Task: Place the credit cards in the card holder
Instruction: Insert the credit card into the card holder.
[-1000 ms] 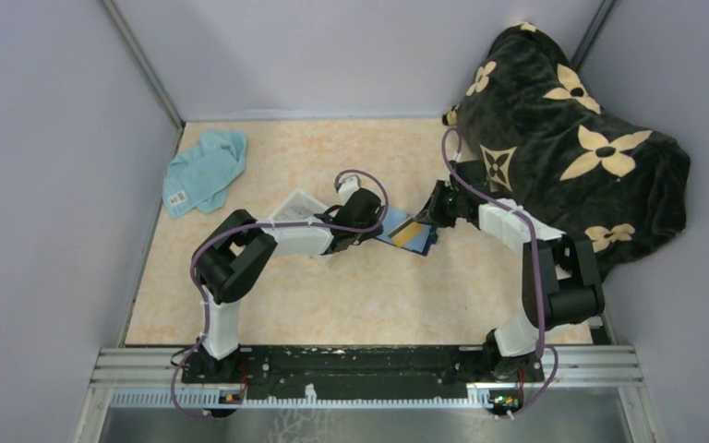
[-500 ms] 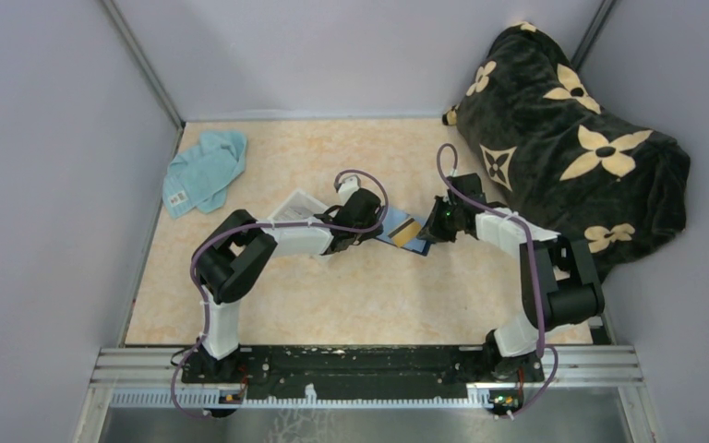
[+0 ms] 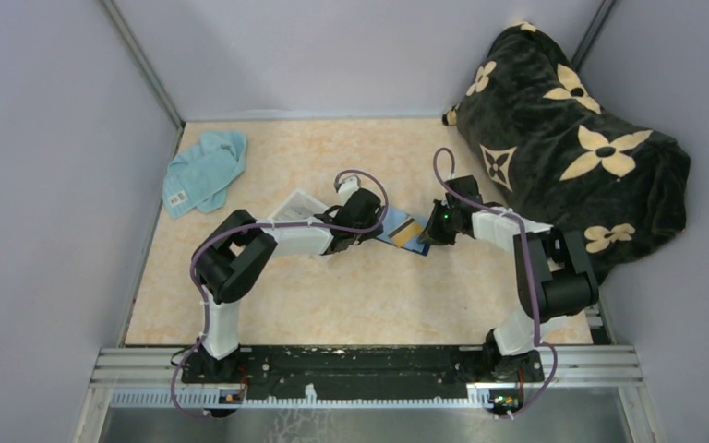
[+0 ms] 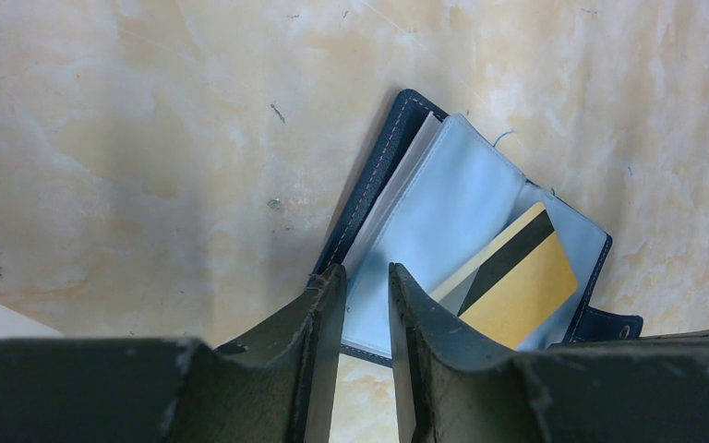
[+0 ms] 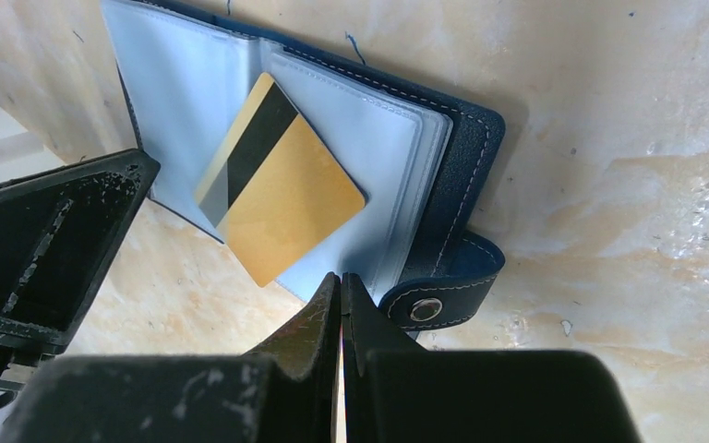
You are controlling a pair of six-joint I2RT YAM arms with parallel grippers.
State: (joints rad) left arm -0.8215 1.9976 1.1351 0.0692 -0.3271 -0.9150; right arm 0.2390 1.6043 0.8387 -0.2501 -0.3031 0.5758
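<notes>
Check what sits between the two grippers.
The open card holder, with a yellow card lying on its sleeves, fills the stretch between the left gripper and the right gripper. The top view shows it best.

No text is legible. The card (image 5: 282, 198) shows no readable print; the cloth tag (image 3: 178, 197) is too small to read.

A table (image 3: 332, 305) with a beige, marbled top fills the floor of a booth closed in by plain lilac-grey walls (image 3: 351, 55), with slim metal posts (image 3: 143, 65) at the far corners. A dark blanket (image 3: 563, 157) with cream flowers is heaped at the far right. A teal cloth (image 3: 205, 169) lies crumpled at the far left. An aluminium rail (image 3: 369, 360) runs along the near edge. The light is even and soft.
</notes>
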